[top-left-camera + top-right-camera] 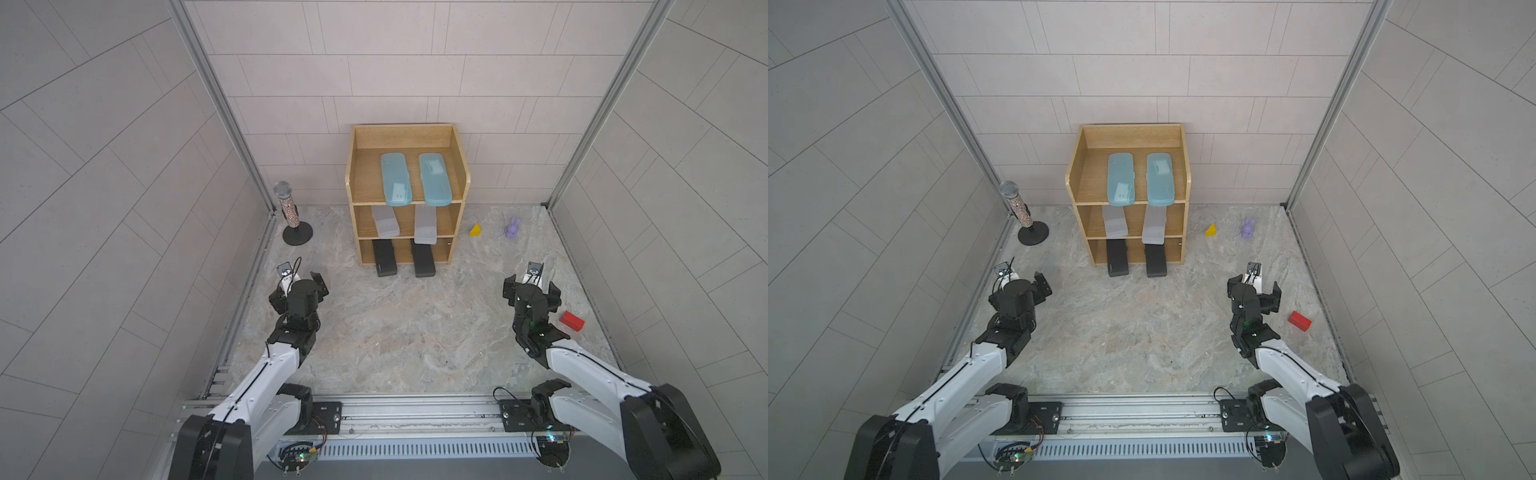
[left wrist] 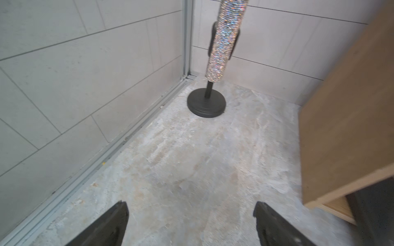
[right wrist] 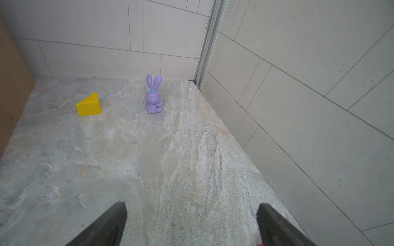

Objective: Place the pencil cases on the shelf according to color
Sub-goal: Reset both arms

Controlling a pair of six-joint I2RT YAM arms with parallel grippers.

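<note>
At our twelve o'clock, light-wood three-tier shelf, long flat pencil cases paired by colour per tier, our left gripper and right gripper both wide, empty

Light-wood shelf at back wall: two light-blue cases top tier, grey cases middle, black cases bottom, ends overhanging.
</note>
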